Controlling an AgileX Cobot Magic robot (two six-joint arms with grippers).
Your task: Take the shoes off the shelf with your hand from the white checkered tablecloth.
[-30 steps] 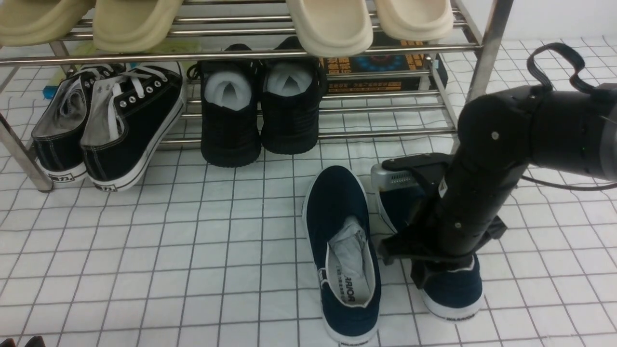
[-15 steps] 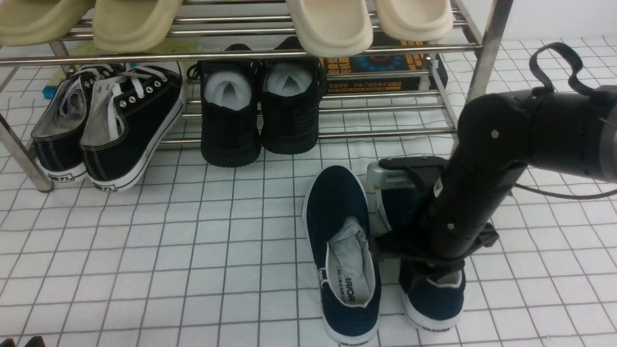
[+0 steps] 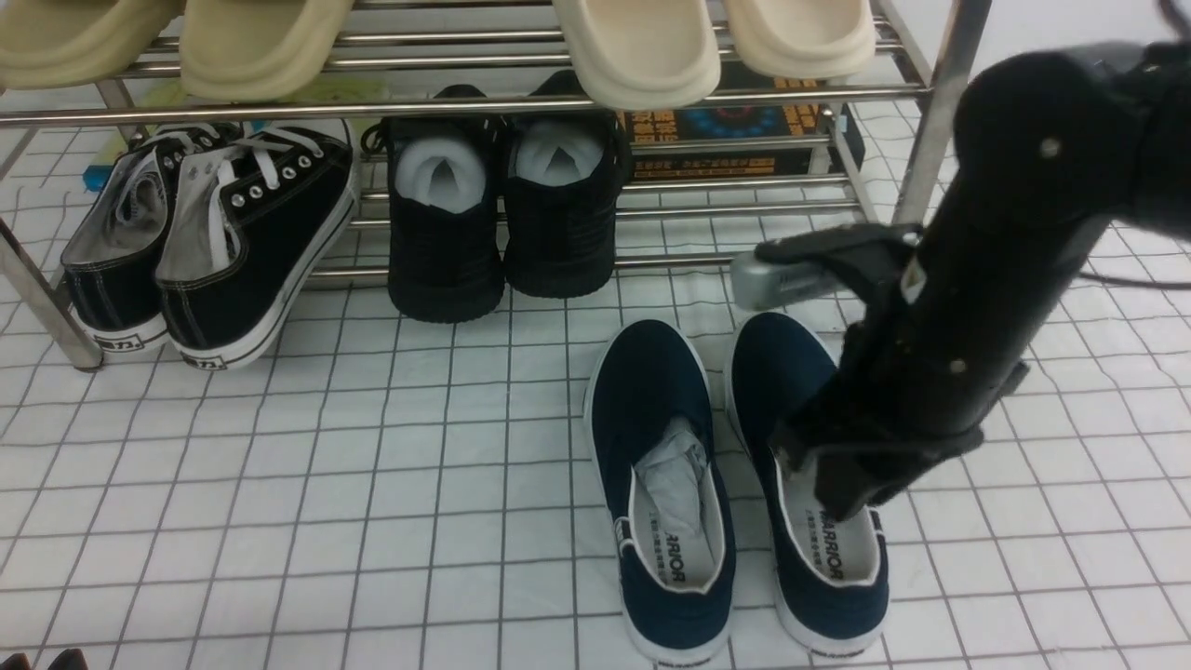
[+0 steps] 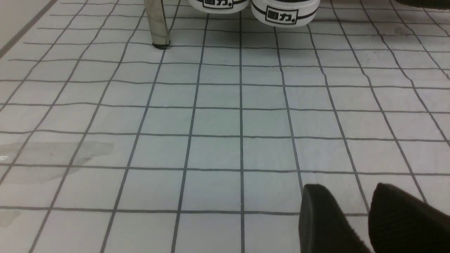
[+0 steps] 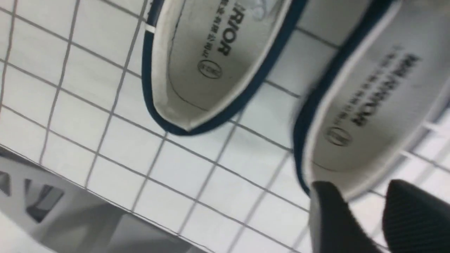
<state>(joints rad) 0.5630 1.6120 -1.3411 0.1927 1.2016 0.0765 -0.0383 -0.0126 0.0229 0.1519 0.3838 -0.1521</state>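
Two navy slip-on shoes lie side by side on the white checkered tablecloth [image 3: 372, 465], in front of the silver shelf [image 3: 558, 98]. The left shoe [image 3: 656, 409] holds crumpled paper; the right shoe [image 3: 777, 372] shows its WARRIOR insole. My right gripper [image 3: 842, 484] hangs just above the right shoe's heel, open, with nothing between its fingers. In the right wrist view both insoles [image 5: 211, 70] [image 5: 369, 105] show beyond the open right gripper [image 5: 358, 184]. My left gripper [image 4: 346, 186] is open over bare cloth.
Black lace-up sneakers [image 3: 214, 233] and all-black shoes [image 3: 502, 205] lean on the shelf's lower tier. Beige slippers [image 3: 642, 46] sit on the upper tier. A dark printed box [image 3: 735, 130] lies behind the shelf. A shelf leg [image 4: 156, 24] stands beyond my left gripper.
My right gripper has opened, let go of the right shoe and risen. That shoe shifted left and now lies flat beside the other.
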